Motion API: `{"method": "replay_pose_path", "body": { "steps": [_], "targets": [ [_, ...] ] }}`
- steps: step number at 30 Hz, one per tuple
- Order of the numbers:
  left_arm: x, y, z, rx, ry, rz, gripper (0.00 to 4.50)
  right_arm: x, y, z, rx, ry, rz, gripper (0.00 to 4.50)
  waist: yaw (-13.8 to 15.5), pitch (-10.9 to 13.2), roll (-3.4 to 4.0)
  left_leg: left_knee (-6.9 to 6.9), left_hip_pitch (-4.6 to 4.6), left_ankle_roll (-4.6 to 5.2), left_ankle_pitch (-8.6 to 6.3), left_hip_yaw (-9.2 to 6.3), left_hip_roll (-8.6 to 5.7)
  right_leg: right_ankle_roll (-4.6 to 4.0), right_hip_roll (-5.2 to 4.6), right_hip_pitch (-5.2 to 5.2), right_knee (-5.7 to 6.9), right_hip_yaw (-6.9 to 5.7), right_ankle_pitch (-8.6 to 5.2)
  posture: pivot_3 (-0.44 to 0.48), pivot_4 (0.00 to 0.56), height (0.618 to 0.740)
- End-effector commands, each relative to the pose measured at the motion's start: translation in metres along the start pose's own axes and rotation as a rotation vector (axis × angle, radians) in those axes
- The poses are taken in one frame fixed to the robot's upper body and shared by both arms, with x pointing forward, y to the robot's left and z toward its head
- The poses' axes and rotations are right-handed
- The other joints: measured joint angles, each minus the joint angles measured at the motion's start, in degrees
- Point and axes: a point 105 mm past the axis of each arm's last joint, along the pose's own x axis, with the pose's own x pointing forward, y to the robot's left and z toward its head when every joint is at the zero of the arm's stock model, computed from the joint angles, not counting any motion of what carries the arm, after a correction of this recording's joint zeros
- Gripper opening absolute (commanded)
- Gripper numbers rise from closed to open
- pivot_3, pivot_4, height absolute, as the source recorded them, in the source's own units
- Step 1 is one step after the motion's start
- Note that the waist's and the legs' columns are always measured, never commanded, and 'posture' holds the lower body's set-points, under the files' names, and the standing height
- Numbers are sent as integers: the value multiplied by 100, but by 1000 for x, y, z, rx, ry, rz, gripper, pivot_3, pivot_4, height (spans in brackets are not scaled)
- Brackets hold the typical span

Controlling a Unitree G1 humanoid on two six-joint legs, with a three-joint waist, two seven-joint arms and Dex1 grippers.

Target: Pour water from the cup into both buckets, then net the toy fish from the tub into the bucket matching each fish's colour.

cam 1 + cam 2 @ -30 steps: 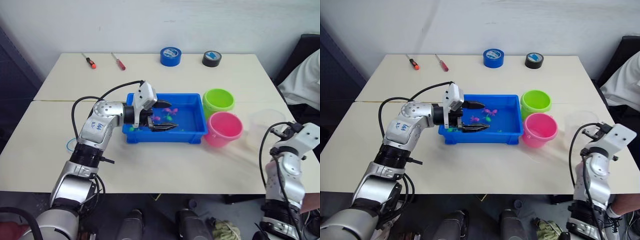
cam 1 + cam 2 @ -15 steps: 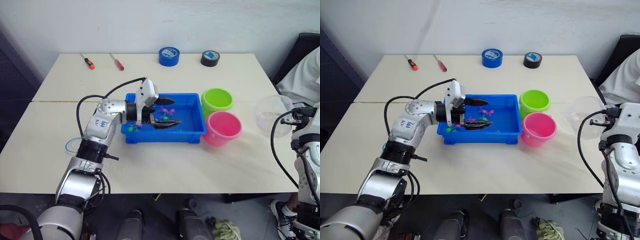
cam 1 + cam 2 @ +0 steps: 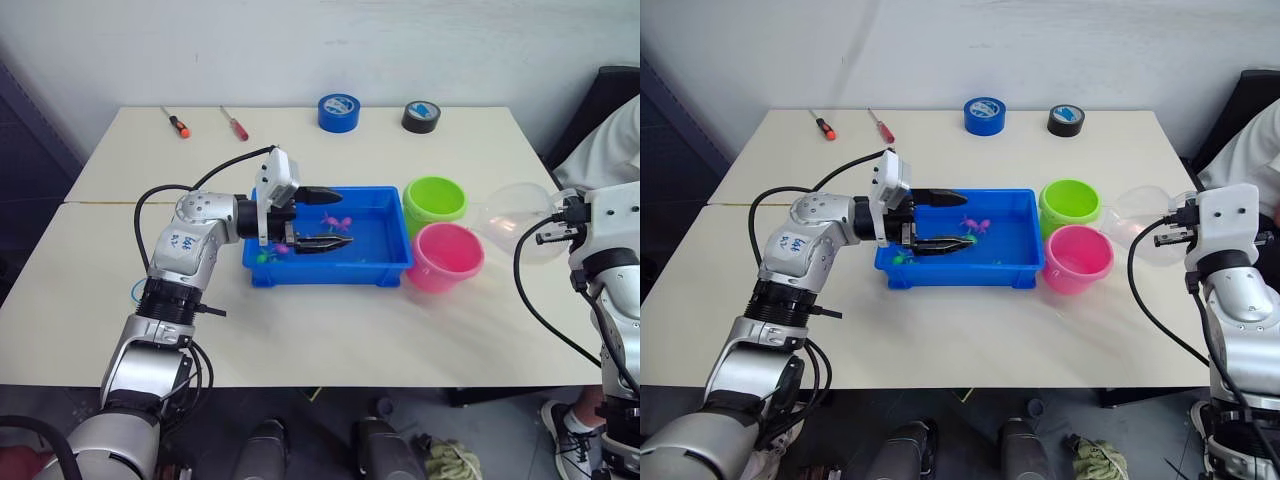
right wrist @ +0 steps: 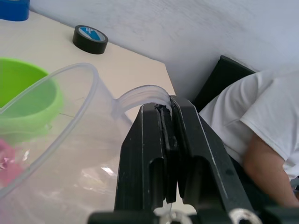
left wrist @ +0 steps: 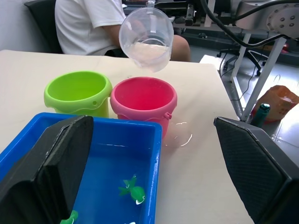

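Cup now lifted and tipped, mouth toward the pink bucket, where a second ago it sat low by the table's right edge. Right gripper clenched on its handle. Pour looks imminent. Left gripper spread over the tub.

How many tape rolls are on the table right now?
2: a bright blue tape roll at the table's far edge, and a black tape roll with a blue label apart to its right.
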Motion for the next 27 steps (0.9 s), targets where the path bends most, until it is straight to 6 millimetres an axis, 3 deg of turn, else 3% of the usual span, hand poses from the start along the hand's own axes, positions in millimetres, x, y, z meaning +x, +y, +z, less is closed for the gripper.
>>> {"method": "replay_pose_path", "body": {
  "steps": [1, 13, 27],
  "targets": [
    [-2, -3, 11, 37, -32, -15, 4500, -1, -9, 28, -94, -106, -15, 39, 2, 0, 0, 0, 0, 0, 0, 0, 0, 0, 1, 0, 0, 0, 0, 0, 150, 734],
    [-3, -4, 10, 35, -21, -7, 4500, 0, 6, 31, -267, -129, 61, 39, 2, 0, 0, 1, 0, 0, 0, -1, 0, 0, 0, 0, 0, 0, 0, 0, 150, 734],
    [-5, -5, 9, 37, -13, -4, 4500, 3, 8, 31, -352, -141, 67, 39, 5, 0, 0, 2, 0, -1, 0, -1, 0, 0, 0, 0, 1, -1, 0, 0, 150, 734]
  ]
}}
